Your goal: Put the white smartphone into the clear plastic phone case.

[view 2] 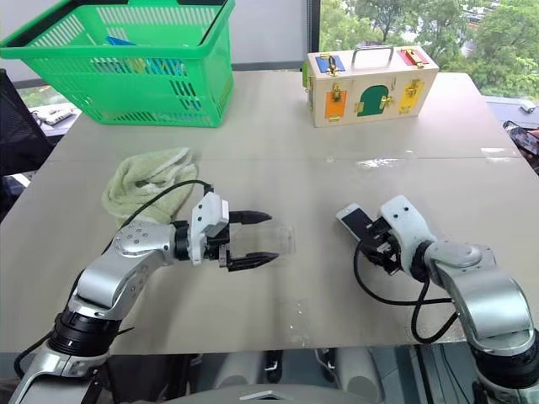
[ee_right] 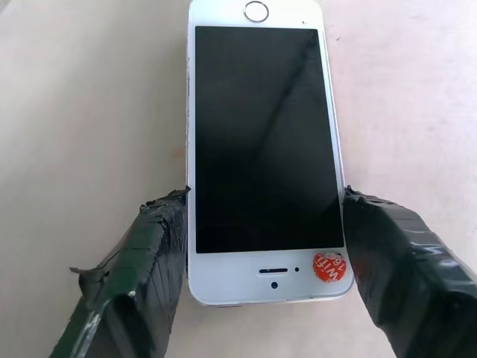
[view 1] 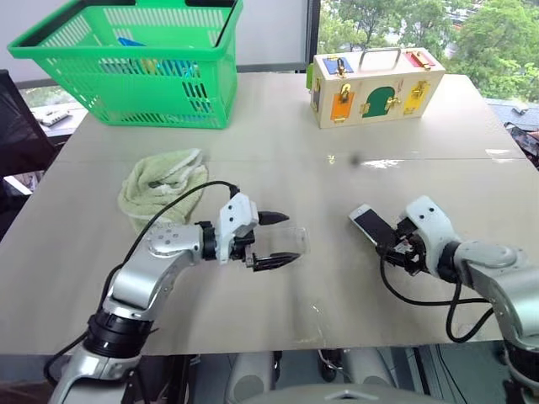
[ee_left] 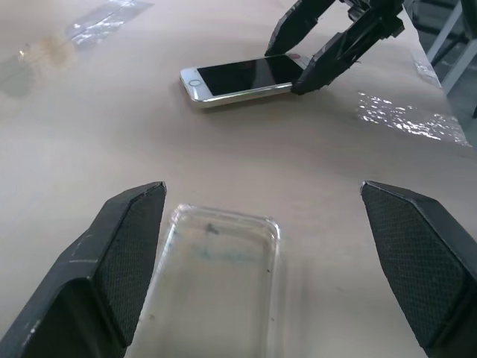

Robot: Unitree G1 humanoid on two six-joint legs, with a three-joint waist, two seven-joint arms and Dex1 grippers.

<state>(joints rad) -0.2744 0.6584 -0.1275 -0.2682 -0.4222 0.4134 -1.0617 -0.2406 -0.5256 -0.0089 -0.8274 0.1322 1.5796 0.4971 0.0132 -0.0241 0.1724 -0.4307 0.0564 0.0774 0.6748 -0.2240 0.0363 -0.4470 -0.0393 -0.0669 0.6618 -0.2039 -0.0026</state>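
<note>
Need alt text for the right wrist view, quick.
The white smartphone lies screen up on the tan table, its earpiece end between the right gripper's two black fingers, which press its long edges. A red sticker marks one corner.

A broad beige tabletop (view 1: pixel 404 278) fills most of the frame, glossy with a streak of window glare right of centre. At upper right a window (view 1: pixel 421 25) shows green trees in daylight. A pale wall (view 1: pixel 274 29) spans the upper middle; a dark chair (view 1: pixel 18 135) sits at left edge.
</note>
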